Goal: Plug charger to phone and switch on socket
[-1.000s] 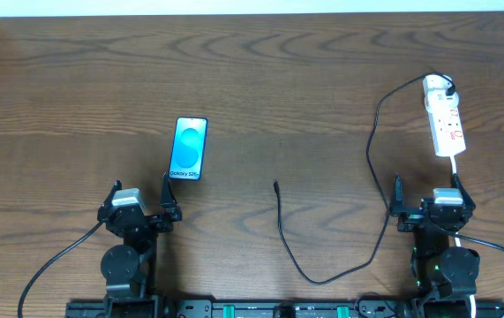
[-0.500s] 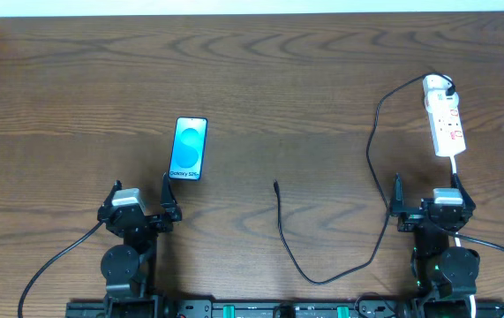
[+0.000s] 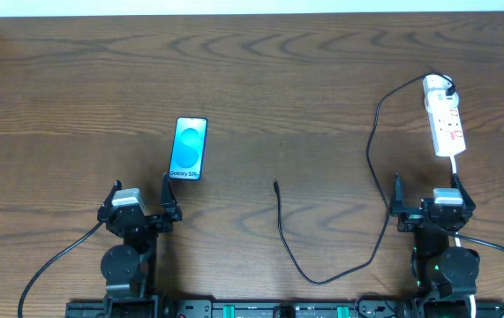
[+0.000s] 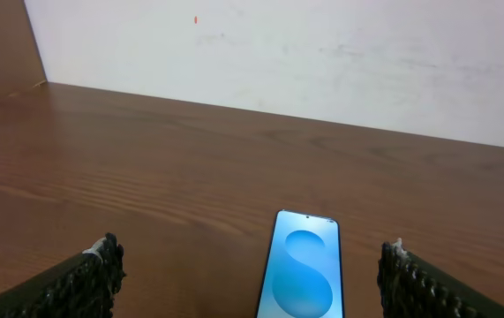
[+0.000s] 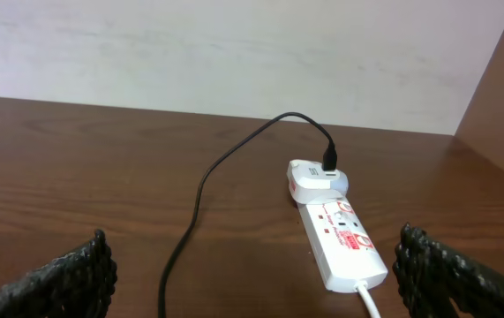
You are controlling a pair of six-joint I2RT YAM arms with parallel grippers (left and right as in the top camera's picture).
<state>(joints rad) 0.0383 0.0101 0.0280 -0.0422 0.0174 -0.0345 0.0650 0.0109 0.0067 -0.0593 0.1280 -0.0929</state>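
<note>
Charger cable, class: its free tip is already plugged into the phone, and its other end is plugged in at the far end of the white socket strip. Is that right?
No. The charger has its free tip lying on the table, apart from the phone; the overhead view shows it. Its other end is plugged in at the far end of the socket.

The phone (image 4: 303, 269) lies flat, screen up, on the brown table (image 4: 146, 150), well short of its far edge, where a white wall (image 4: 322, 53) rises. The left gripper (image 4: 252, 254) is spread wide, its fingers (image 4: 84, 283) on either side of the phone and apart from it.
</note>
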